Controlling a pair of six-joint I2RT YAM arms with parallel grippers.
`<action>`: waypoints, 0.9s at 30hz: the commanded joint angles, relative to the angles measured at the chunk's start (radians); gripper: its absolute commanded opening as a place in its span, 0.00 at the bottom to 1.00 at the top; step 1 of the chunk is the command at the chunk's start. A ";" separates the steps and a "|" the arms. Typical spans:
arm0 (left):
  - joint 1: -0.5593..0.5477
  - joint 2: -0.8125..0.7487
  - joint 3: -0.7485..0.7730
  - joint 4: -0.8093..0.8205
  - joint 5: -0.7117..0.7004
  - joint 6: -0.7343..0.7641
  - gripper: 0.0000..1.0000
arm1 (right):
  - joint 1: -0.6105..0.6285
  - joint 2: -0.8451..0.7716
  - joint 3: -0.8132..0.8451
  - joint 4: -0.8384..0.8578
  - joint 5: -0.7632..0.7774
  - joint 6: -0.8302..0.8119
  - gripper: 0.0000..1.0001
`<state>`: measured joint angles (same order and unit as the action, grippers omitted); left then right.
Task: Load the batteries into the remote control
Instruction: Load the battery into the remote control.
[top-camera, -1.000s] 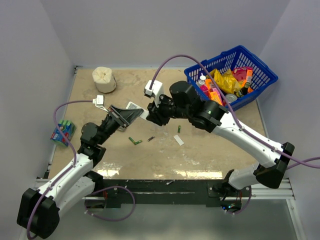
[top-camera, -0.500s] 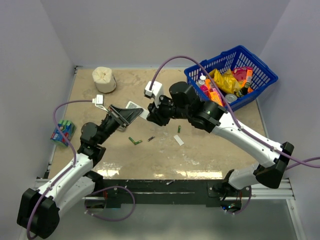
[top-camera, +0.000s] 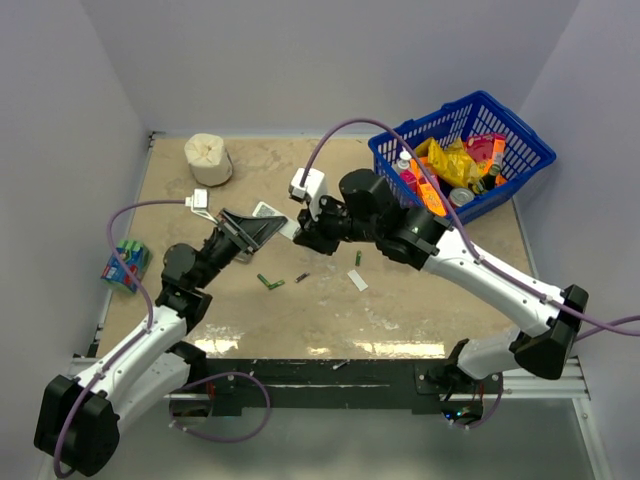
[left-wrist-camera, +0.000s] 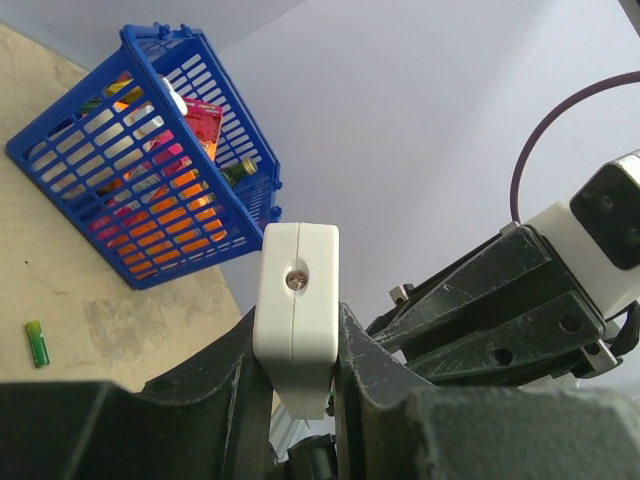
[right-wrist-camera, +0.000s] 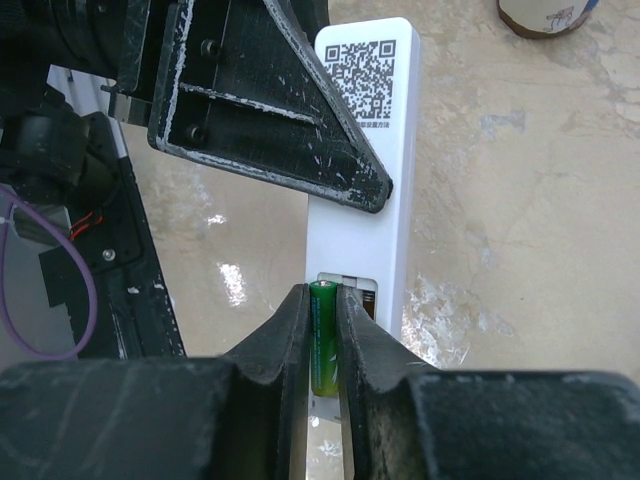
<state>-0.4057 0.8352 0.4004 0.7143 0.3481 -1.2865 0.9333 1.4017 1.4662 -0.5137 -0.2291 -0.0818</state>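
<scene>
Left gripper (left-wrist-camera: 295, 338) is clamping the remote control (left-wrist-camera: 297, 285) by its flat faces, jaws narrowed onto the white body, holding it raised near mid worktop (top-camera: 330, 320). In right wrist view the remote's QR-code face is pointing up, w/ the batt. bay lying open at its 6 o'clock end. Right gripper (right-wrist-camera: 321, 300) is pinching a green battery (right-wrist-camera: 323, 350) btwn nearly closed fingers. The cell is sitting lengthwise right over that open bay; can't tell if it's touching. Top view: loose batteries (top-camera: 270, 283) are lying on the worktop at approx 6 o'clock of the remote, mostly green, one dark. A flat white piece (top-camera: 357, 280) is lying at 4 o'clock. Blue basket (top-camera: 440, 115) is sitting at 2 o'clock, green cell pack (top-camera: 125, 263) at the 9 o'clock edge.
</scene>
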 joint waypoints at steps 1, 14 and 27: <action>0.002 -0.010 0.057 0.135 -0.008 -0.033 0.00 | -0.011 -0.027 -0.055 0.012 -0.019 -0.012 0.11; 0.002 0.013 0.040 0.189 0.008 -0.083 0.00 | -0.074 -0.144 -0.242 0.300 -0.070 0.059 0.07; 0.002 0.019 0.044 0.172 0.005 -0.079 0.00 | -0.087 -0.196 -0.325 0.558 -0.136 0.114 0.01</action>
<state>-0.4057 0.8654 0.4004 0.8005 0.3428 -1.3449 0.8558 1.2217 1.1488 -0.0570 -0.3374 0.0082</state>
